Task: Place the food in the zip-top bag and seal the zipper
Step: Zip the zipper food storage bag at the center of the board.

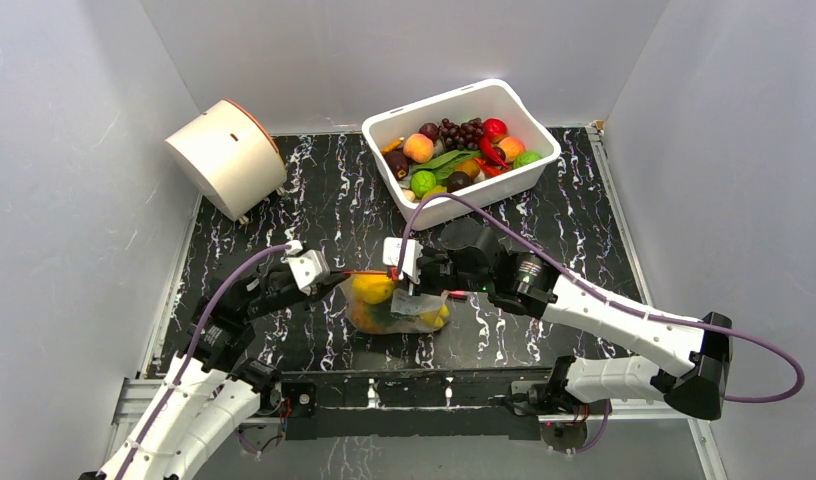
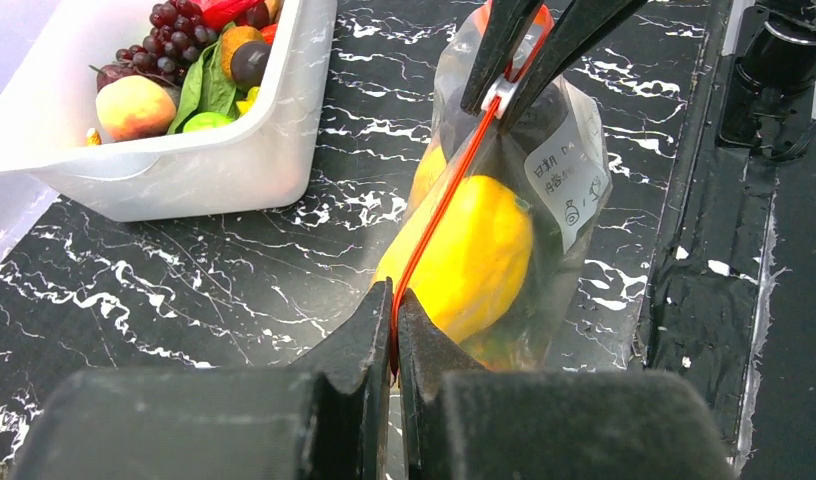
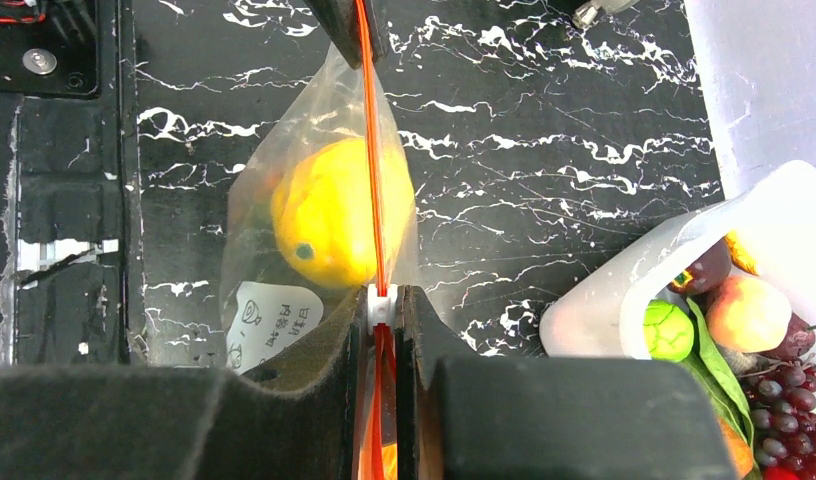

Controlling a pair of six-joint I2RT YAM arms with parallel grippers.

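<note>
The clear zip-top bag (image 1: 396,308) hangs upright between my two grippers over the black table. Inside it are a yellow fruit (image 2: 474,255), also in the right wrist view (image 3: 329,215), an orange piece low down (image 1: 364,318) and a yellow banana end (image 1: 437,315). The red-orange zipper (image 3: 370,150) is stretched taut. My left gripper (image 2: 395,325) is shut on one end of the zipper. My right gripper (image 3: 382,310) is shut on the zipper at its white slider (image 3: 381,303), about midway along. Both grippers also show in the top view: the left (image 1: 342,278) and the right (image 1: 412,288).
A white bin (image 1: 532,175) with several loose toy fruits and vegetables stands at the back right; its near corner shows in both wrist views (image 2: 184,175) (image 3: 604,310). A cream cylinder (image 1: 227,158) lies at the back left. Grey walls surround the table.
</note>
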